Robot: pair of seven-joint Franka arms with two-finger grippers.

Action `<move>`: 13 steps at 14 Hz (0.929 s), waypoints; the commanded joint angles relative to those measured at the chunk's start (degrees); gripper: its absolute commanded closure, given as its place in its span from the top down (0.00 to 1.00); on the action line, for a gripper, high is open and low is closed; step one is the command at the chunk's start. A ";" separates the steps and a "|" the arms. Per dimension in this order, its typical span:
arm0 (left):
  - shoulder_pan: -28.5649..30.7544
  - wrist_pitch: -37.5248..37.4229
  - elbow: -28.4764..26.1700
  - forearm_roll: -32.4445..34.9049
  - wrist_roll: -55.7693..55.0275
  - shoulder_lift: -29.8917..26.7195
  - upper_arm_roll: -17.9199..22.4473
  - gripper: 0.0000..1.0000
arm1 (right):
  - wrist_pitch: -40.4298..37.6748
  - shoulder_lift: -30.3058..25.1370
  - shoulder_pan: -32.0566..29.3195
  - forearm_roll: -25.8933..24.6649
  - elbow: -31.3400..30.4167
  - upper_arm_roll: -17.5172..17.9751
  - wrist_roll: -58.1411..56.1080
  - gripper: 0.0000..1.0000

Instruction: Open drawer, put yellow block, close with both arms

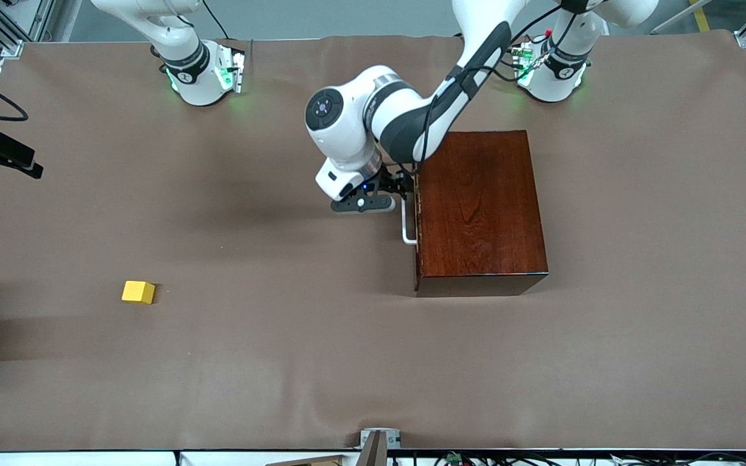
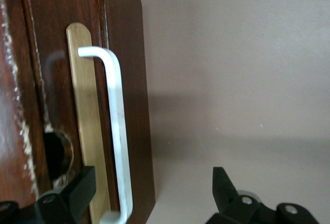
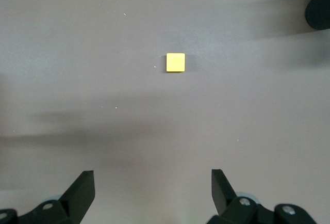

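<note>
Left arm (image 1: 412, 123): we reach out from our base at the table's left-arm end, elbow bent, wrist turned down and sideways. Left gripper (image 2: 149, 195): held low, fingers (image 2: 77, 190) spread wide apart, nothing clamped between them.

Right arm (image 1: 185, 58): only its base, lower link and gripper show in the front view; we apparently hold it raised and waiting. Right gripper (image 3: 153, 193): up in the air, pointing downward, fingers (image 3: 223, 188) spread wide, holding nothing.
</note>
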 commanded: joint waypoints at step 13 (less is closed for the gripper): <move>-2.25 4.03 1.77 1.40 -6.26 5.18 1.81 1.00 | 16.51 13.80 2.76 -1.66 1.64 0.10 -0.55 1.00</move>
